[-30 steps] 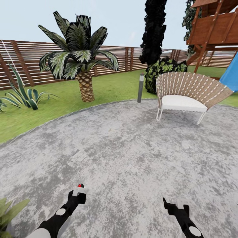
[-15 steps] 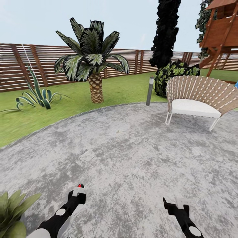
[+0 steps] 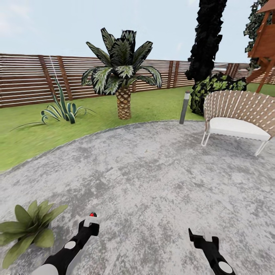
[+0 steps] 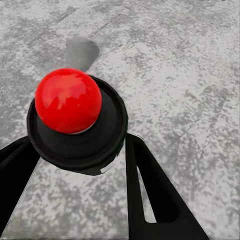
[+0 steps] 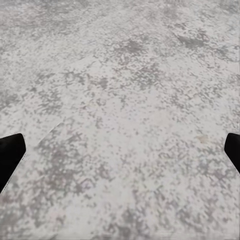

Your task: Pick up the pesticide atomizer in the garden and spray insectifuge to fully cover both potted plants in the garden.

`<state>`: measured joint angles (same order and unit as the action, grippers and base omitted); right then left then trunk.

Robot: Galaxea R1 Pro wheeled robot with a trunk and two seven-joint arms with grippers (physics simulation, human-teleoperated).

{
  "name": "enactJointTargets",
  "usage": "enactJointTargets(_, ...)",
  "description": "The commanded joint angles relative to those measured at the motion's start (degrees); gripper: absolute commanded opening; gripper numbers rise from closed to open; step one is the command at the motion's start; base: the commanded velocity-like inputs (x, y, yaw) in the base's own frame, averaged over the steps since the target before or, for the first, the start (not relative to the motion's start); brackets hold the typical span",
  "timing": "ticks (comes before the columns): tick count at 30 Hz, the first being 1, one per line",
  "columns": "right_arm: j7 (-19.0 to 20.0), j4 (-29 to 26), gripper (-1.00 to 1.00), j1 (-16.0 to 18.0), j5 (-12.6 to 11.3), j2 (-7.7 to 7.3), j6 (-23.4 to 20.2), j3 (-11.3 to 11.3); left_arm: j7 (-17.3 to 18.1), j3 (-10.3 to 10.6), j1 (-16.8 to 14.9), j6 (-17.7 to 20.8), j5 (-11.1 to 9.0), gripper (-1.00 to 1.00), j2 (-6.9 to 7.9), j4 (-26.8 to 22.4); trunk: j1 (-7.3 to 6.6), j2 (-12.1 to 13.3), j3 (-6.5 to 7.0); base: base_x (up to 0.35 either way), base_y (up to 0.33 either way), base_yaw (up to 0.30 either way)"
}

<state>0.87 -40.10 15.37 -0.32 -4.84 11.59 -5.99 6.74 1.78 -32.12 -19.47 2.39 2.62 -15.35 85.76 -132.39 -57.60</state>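
Head view: round mottled grey patio (image 3: 152,172) takes the mid and lower ground, green lawn (image 3: 57,130) curving round it from 9 to 1 o'clock, brown slatted fence (image 3: 30,80) behind. At 12 o'clock on the grass stands a scaly-trunked palm (image 3: 123,76); at 10 o'clock a striped spiky agave clump (image 3: 63,109) near the fence. At 1 o'clock a grey bollard lamp post (image 3: 185,107) sits at the patio edge, w/ a dark tall tree (image 3: 208,38) and a leafy bush (image 3: 215,89) behind it. At 2 o'clock a woven chair (image 3: 238,116) w/ white cushion rests on the paving; a brown wooden structure (image 3: 265,42) shows at the far 2 o'clock edge. One potted plant (image 3: 32,227), a low rosette of broad pointed leaves, is at 8 o'clock on the patio, just beside the left arm; its pot can't be made out. Left gripper (image 3: 91,221) at 7 o'clock carries a red-topped item; right gripper (image 3: 198,236) at 5 o'clock hangs over bare paving. Left wrist view adds what the head cam only hints at: the pesticide atomizer (image 4: 75,117), seen end-on as a red ball cap on a dark round collar, sits between the black fingers (image 4: 150,190), so the pincer is grasping it above the paving. No label or writing readable here or elsewhere. Right wrist view: black fingertips (image 5: 10,155) at opposite edges, spread wide, released, mottled paving between them
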Motion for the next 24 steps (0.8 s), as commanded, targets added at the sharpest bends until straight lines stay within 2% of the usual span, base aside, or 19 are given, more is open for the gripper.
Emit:
enactJointTargets(1, 0.09, 0.02, 1.00, 0.01, -0.03, 0.01, 0.15, -0.08, -0.06, 0.15, -0.04, -0.24, 0.24, -1.00, 0.02, 0.05, -0.02, -0.02, 0.02, -0.041, 0.000, 0.191)
enactJointTargets(24, 0.09, 0.02, 1.00, 0.01, -0.03, 0.01, 0.12, -0.08, -0.06, 0.15, -0.04, -0.22, 0.24, -1.00, 0.02, 0.05, -0.02, -0.02, 1.38, -0.003, 0.000, 0.218)
